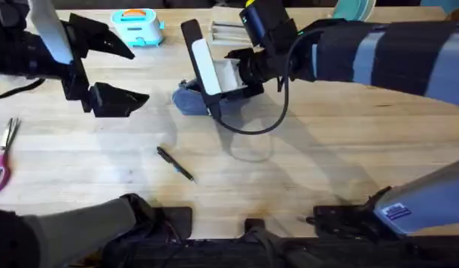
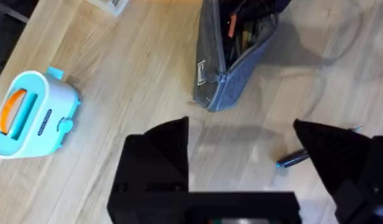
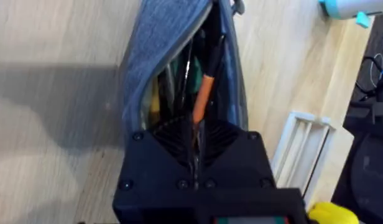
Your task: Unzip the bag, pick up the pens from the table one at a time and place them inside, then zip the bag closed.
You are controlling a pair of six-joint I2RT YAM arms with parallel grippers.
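So: bench (image 1: 349,149) is light butcher-block, both arms over its far half. Right arm reaches across the middle; its jaws (image 3: 196,163) sit at the open mouth of the bag (image 2: 232,68), closed down on the orange pen (image 3: 204,99), which angles into the pouch with its far end already inside among other contents. Bag lies near the bench's middle-back, zipper open, gaping along the top. Left jaws (image 2: 241,146) hover spread wide above bare wood, between the bag and the bench's left edge, gripping nothing. Teal toy toaster (image 1: 136,26) sits at the back, left of the bag. White slatted rack (image 1: 228,31) at the back edge behind the bag. Pink-handled scissors (image 1: 1,160) lie at the far left edge. Black pen (image 1: 175,163) lies alone on the wood in front of the bag, well apart from it, untouched.
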